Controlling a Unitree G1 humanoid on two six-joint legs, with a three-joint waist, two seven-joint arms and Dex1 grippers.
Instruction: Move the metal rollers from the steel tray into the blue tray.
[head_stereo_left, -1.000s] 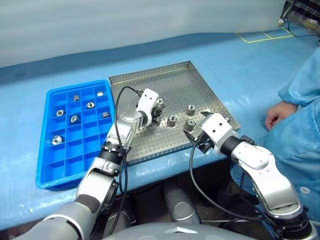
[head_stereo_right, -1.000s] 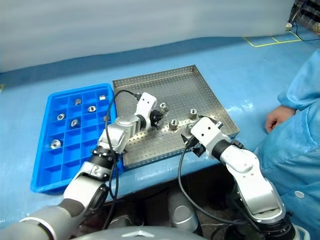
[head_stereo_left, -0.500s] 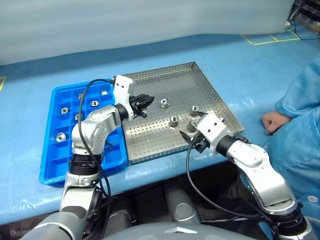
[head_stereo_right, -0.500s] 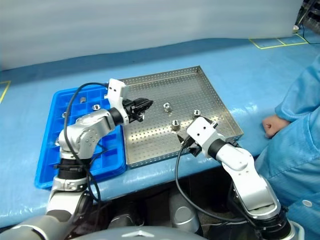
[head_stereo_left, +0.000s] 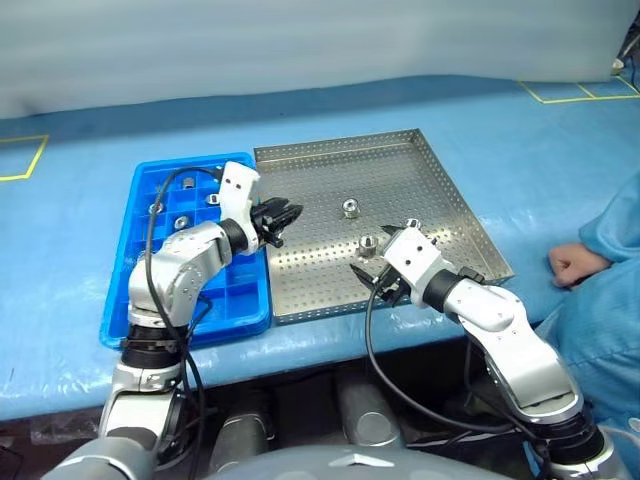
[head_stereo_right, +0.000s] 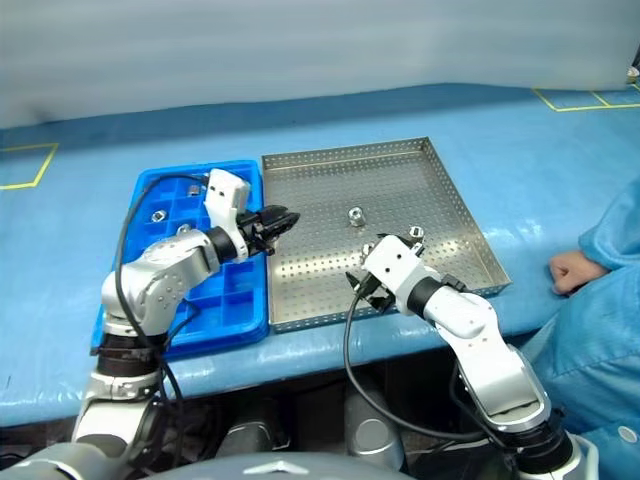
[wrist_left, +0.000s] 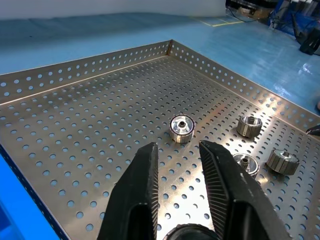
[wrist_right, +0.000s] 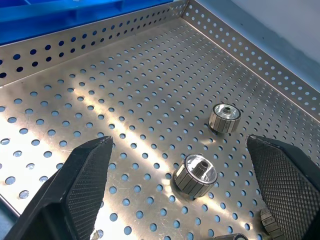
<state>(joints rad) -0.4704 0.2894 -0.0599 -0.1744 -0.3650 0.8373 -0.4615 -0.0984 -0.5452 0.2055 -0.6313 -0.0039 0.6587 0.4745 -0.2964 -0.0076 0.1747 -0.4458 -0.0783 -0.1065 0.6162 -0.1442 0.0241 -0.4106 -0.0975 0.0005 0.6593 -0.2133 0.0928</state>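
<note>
1. Your steel tray (head_stereo_left: 400, 170) sat at 3 o'clock of the blue tray (head_stereo_left: 135, 290); neither showed readable writing.
2. Your right gripper (wrist_right: 185, 187) gaped wide, empty, over the metal rollers (wrist_right: 195, 175).
3. Your left gripper (wrist_left: 178, 167) stood partly open, empty, at the trays' shared edge.
4. More rollers lay in blue compartments (head_stereo_left: 183, 222).

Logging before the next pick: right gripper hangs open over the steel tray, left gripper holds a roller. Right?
No. The left gripper holds nothing: the left wrist view shows its fingers apart with only bare steel tray between them, the metal rollers lying beyond. The right gripper does hang open over the steel tray.
</note>
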